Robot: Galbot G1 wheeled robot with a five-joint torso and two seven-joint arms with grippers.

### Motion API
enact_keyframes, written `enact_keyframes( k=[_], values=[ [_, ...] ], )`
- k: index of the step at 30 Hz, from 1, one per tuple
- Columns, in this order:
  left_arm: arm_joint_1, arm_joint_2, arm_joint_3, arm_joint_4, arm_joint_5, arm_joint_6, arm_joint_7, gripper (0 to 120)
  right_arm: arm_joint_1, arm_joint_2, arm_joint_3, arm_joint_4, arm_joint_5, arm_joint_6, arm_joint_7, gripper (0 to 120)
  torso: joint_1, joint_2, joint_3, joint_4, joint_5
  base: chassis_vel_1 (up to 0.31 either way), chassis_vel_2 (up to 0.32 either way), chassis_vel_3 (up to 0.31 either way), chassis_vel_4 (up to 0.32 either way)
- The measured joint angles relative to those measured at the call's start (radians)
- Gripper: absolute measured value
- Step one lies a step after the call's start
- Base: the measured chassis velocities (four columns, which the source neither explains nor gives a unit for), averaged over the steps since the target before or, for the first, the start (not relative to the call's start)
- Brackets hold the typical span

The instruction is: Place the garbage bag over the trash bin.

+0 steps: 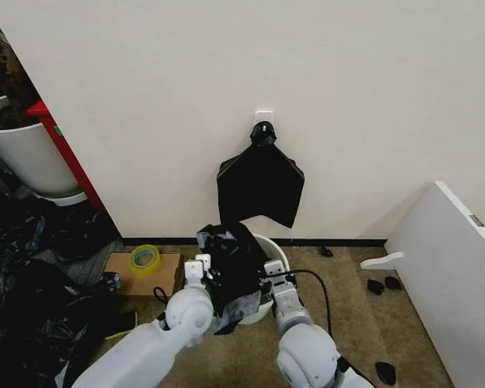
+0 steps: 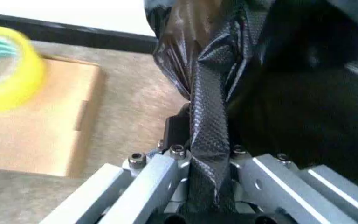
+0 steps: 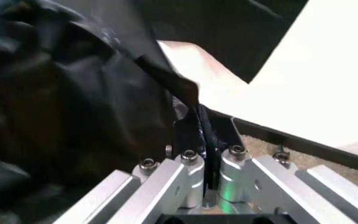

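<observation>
I see the garbage bag [image 1: 230, 271] hanging between my two grippers, bunched and crinkled, draped over the near side of the trash bin [image 1: 273, 252]. The bin stands on the carpet just beyond the grippers, its far rim and part of its white wall showing past the black plastic. The bag runs mostly up and down: its top edge sits at gripper height and the loose body falls toward the floor in front of the bin.

My left gripper [image 1: 200, 267] is at the bag's left edge. In the left wrist view the gripper [image 2: 209, 161] is clamped on a twisted strand of the bag [image 2: 210, 93], which stretches straight away from the closed jaws into the bag's body.

My right gripper [image 1: 273, 273] is at the bag's right edge, close to the bin's rim. In the right wrist view the gripper [image 3: 207, 161] pinches a thin fold of the bag [image 3: 73, 93], the rest billowing to one side.

Left of the left gripper, a cardboard box [image 1: 144, 275] lies on the floor with a yellow tape roll [image 1: 144, 258] on top. Beyond the bin, a flat black bundle [image 1: 260, 182] hangs on the wall.
</observation>
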Motion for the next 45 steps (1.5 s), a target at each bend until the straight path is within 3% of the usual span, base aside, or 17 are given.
enact_keyframes(
  k=[8,23,27,36,40,45],
  values=[
    [0.131,0.040,-0.131,-0.091,0.002,-0.053,0.025,1,0.001,-0.094,0.032,0.007,0.092,0.013,0.025,0,0.000,0.000,0.000,0.0002,0.0000,0.000,0.000,0.000,0.000],
    [0.215,0.062,-0.178,-0.189,0.004,-0.068,0.058,1,-0.044,-0.094,0.025,-0.037,0.067,0.100,-0.013,0,0.000,0.000,0.000,0.0002,0.0001,0.000,0.000,0.000,0.000],
    [0.227,0.075,-0.182,-0.211,0.018,-0.059,0.067,1,-0.106,-0.115,0.027,0.036,-0.016,0.133,-0.057,18,0.000,0.000,0.000,0.0002,0.0001,0.000,0.000,0.000,0.000],
    [0.225,0.087,-0.183,-0.229,0.019,-0.045,0.068,1,-0.221,-0.180,0.082,0.211,-0.116,0.159,-0.099,45,0.000,0.000,0.000,0.0000,0.0001,0.000,0.000,0.000,0.000],
    [0.228,0.094,-0.178,-0.244,0.026,-0.037,0.071,1,-0.271,-0.218,0.093,0.313,-0.208,0.181,-0.245,66,0.000,0.000,0.000,0.0000,0.0000,0.000,0.000,0.000,0.000],
    [0.234,0.099,-0.176,-0.258,0.028,-0.030,0.073,1,-0.256,-0.229,0.072,0.307,-0.340,0.237,-0.365,79,0.000,0.000,0.000,-0.0001,0.0000,0.000,0.000,0.000,0.000]
  ],
)
